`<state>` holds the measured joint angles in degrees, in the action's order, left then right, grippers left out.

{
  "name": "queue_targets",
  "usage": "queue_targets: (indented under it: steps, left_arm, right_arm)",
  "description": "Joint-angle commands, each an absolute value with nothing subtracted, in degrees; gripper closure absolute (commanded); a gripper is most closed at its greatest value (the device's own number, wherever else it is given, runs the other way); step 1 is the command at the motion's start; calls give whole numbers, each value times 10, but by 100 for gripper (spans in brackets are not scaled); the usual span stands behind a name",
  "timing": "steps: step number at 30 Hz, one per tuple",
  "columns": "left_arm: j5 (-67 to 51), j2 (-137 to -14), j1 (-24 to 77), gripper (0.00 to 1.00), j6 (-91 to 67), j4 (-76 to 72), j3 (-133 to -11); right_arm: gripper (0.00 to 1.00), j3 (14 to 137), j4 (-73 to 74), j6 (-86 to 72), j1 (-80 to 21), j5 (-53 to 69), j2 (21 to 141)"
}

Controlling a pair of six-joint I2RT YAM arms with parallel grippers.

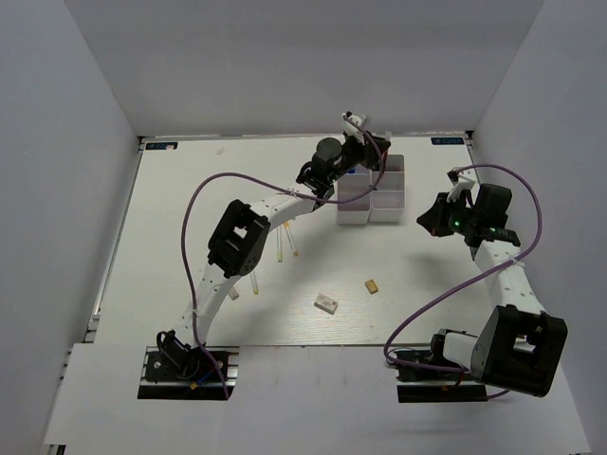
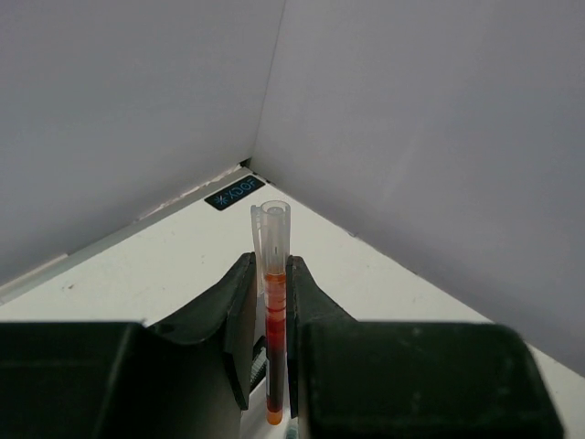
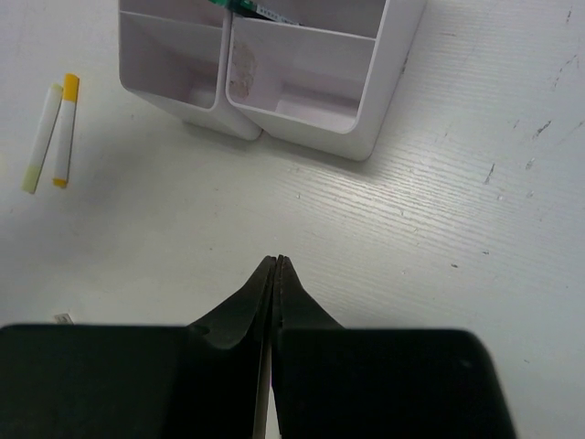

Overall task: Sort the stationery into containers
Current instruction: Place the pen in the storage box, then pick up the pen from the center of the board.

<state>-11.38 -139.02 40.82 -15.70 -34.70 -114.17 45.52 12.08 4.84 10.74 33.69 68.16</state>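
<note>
My left gripper (image 2: 271, 274) is shut on a thin red pen (image 2: 272, 302) with a clear cap, held upright. In the top view it hangs over the back of the white containers (image 1: 352, 214). My right gripper (image 3: 276, 262) is shut and empty above bare table, just right of the containers (image 3: 306, 114); it also shows in the top view (image 1: 427, 222). Two yellow-tipped pens (image 3: 53, 133) lie left of the bins. A green-black marker (image 3: 239, 5) sticks out of a back bin. A white eraser (image 1: 326, 302) and a tan eraser (image 1: 373, 285) lie on the table.
One more thin pen lies beside the left arm. Grey walls close in the table at the back and both sides. The left arm's purple cable loops over the left half of the table.
</note>
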Motion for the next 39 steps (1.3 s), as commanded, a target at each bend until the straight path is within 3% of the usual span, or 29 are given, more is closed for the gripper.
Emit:
queue_targets:
  steps: [1,6,10,16,19,23,24,25,29,31,38,39]
  left_arm:
    - [-109,-1396,417,89,-138,-338,-1172]
    - [-109,-1396,417,62,-133,-332,-1178]
    - [-109,-1379,422,46,-127,-345,-1165]
    - [-142,-1303,427,30,-134,-391,-1118]
    - [-151,-1250,427,27,-141,-410,-1066]
    - [-125,-1102,410,19,-210,-376,-893]
    - [-71,-1023,410,17,-212,-305,-863]
    - [-49,-983,410,8,-191,-265,-835]
    - [79,-822,404,0,-210,-49,-721]
    - [133,-777,404,0,-242,72,-701]
    - [208,-584,399,0,-432,255,-543]
    - [208,-564,399,0,-459,272,-528]
  right_arm:
    - [100,447,105,46,112,352,668]
    - [98,446,103,48,113,359,668]
    - [72,442,105,64,112,393,669]
    - [52,448,117,105,108,445,674]
    - [50,461,132,147,100,484,675]
    - [50,493,173,203,45,503,689]
    - [50,504,189,222,35,500,695]
    - [50,511,191,228,9,491,700]
    - [52,558,209,222,-80,429,752]
    - [54,592,220,208,-144,403,789]
    - [57,766,221,142,-309,227,950]
    - [47,807,241,134,-316,212,991]
